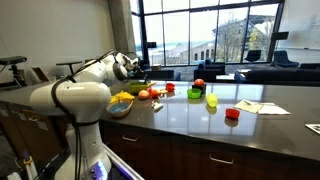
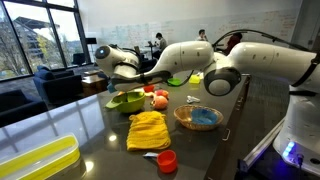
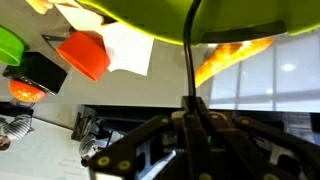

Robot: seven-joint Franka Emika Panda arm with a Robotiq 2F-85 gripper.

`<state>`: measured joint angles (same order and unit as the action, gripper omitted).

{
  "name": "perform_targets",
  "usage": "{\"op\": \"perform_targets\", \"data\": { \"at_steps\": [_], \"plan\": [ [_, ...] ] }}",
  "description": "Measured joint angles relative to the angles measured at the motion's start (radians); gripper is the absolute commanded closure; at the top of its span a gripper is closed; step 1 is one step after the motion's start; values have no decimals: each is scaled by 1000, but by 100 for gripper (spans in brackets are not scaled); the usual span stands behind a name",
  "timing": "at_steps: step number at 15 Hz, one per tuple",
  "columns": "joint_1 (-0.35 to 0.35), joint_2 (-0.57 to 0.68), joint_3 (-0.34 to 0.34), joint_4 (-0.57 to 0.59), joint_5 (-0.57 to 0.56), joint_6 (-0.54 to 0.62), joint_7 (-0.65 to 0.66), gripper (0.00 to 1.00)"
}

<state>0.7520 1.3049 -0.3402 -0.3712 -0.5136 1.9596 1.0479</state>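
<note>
Gripper (image 2: 142, 86) jaws closed on a thin black handle above the green bowl (image 2: 124, 101), bowl on the dark counter (image 2: 100, 132) beside a yellow cloth (image 2: 148, 130), fingertips blurred in wrist view.

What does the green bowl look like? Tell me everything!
The green bowl is lime-coloured, round and smooth, like plastic. It stands upright on the dark shiny counter, beside a yellow cloth and a red-orange fruit. The gripper is shut on a thin black handle above it. In the wrist view its green wall fills the top. What is inside cannot be told.
</note>
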Motion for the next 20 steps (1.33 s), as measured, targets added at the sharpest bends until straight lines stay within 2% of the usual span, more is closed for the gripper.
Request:
{"op": "perform_targets", "data": {
  "at_steps": [7,10,14,20],
  "plan": [
    [-24,15,44,0,48,299,-167,99],
    [-34,20,81,-1,99,381,-275,99],
    [-42,20,115,4,161,389,-370,99],
    [-38,4,106,9,163,305,-352,99]
  ]
}}
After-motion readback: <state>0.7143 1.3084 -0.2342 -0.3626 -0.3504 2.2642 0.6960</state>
